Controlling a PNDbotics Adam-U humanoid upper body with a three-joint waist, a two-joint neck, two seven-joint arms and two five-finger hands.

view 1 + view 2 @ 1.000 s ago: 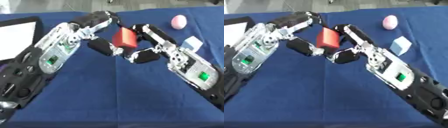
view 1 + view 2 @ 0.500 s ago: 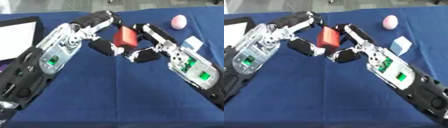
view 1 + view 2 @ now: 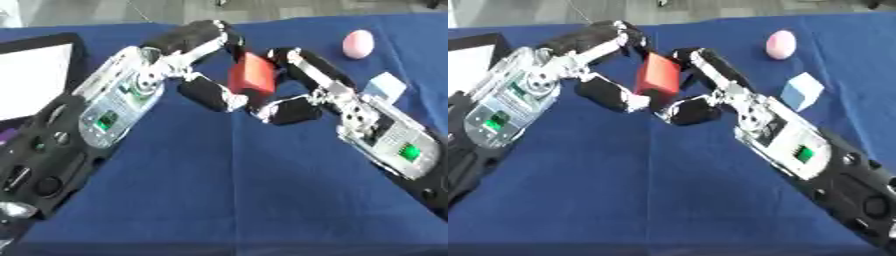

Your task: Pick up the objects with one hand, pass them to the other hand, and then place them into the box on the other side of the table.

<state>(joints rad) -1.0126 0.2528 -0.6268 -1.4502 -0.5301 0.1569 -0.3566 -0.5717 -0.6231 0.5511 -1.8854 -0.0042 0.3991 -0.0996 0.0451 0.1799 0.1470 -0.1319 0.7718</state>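
So I've got the red block (image 3: 253, 79) up off the blue table (image 3: 262, 190), sandwiched between both hands mid-table. My left hand (image 3: 197, 65) curls round it from the left, fingers over the top and thumb underneath. My right hand (image 3: 293, 85) is clamped on its right side too. The pink ball (image 3: 357, 43) and pale blue cube (image 3: 801, 90) sit close together on the right; the box (image 3: 35, 75) is at the left edge.

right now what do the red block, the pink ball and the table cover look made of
Red block, between the left hand and right hand: flat matte faces and sharp edges, probably foam or painted wood. Pink ball: smooth with a soft sheen, maybe plastic or rubber. Table cover: blue, dull and faintly creased, likely cloth.
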